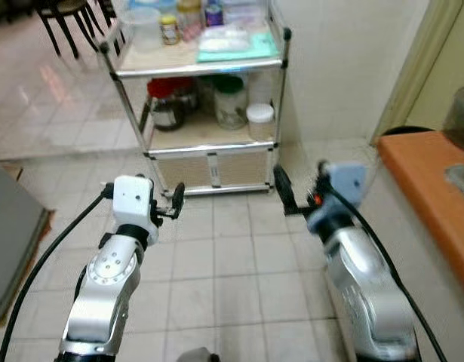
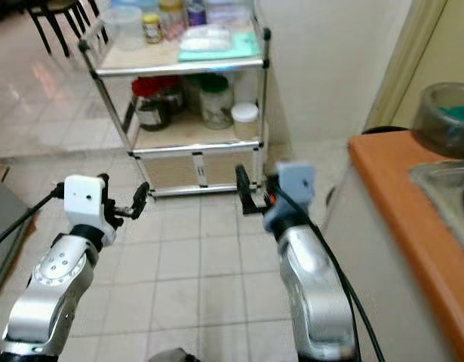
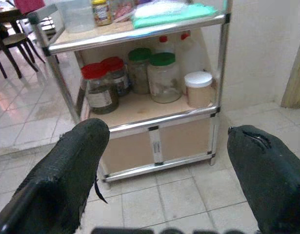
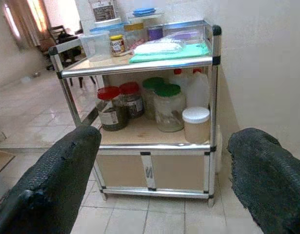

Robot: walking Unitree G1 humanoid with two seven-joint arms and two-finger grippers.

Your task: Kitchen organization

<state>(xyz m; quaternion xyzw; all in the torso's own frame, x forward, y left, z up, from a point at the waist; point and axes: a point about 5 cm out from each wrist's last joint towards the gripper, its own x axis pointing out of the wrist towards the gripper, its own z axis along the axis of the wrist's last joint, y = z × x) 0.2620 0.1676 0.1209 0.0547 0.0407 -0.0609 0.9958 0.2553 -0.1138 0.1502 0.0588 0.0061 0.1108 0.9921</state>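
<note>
A metal shelf rack (image 1: pixel 201 69) stands against the wall ahead of me. Its middle shelf holds a red-lidded jar (image 1: pixel 165 105), a green-lidded jar (image 1: pixel 230 102) and a small white-lidded jar (image 1: pixel 259 121). On the top shelf are a green tray (image 1: pixel 239 47), a clear tub (image 1: pixel 145 29) and a small yellow-lidded jar (image 1: pixel 169 30). My left gripper (image 1: pixel 175 202) and right gripper (image 1: pixel 283 192) hover over the tiled floor short of the rack. Both are open and hold nothing. In the wrist views the fingers (image 3: pixel 67 170) (image 4: pixel 267 170) frame the jars.
An orange counter (image 1: pixel 428 188) with a sink (image 2: pixel 450 181) and a grey bowl (image 2: pixel 447 109) runs along my right. A grey cabinet side (image 1: pixel 13 234) stands at my left. Dark chairs (image 1: pixel 66 19) are at the far left. Closed panels form the rack's base (image 1: pixel 209 167).
</note>
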